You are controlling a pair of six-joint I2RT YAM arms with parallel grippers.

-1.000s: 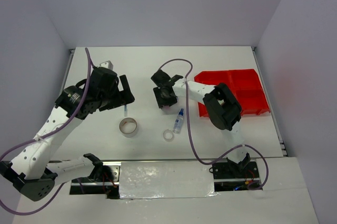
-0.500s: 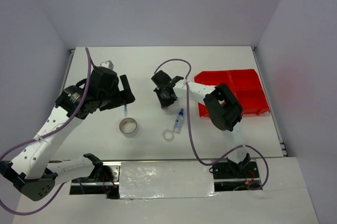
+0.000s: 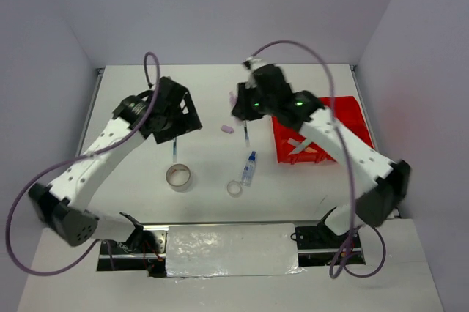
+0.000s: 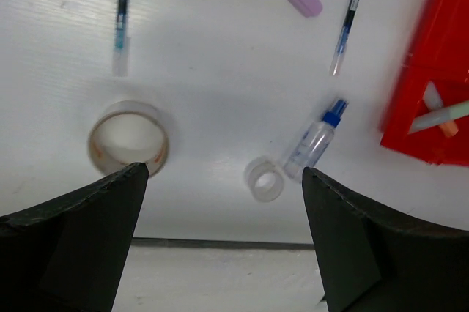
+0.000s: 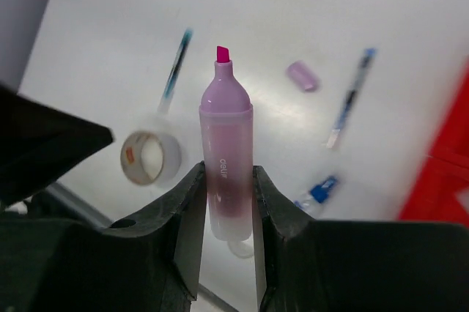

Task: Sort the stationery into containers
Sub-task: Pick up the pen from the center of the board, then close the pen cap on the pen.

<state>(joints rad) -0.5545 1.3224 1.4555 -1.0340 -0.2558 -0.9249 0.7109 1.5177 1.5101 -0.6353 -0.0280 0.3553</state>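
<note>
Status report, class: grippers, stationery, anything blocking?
Right gripper shut on lilac plastic highlighter, uncapped. Left gripper open, empty. Nothing between highlighter and red plastic divided tray.

Overhead view. My left claw hangs above the white tabletop, just beyond one dark pen. My right claw is raised near the far centre, a pink marker showing at its tip. Near it lie a lilac cap, a second pen, a blue-capped bottle, a clear tape ring and a beige tape roll. The red tray, at right, holds pale items in its near-left compartment.
</note>
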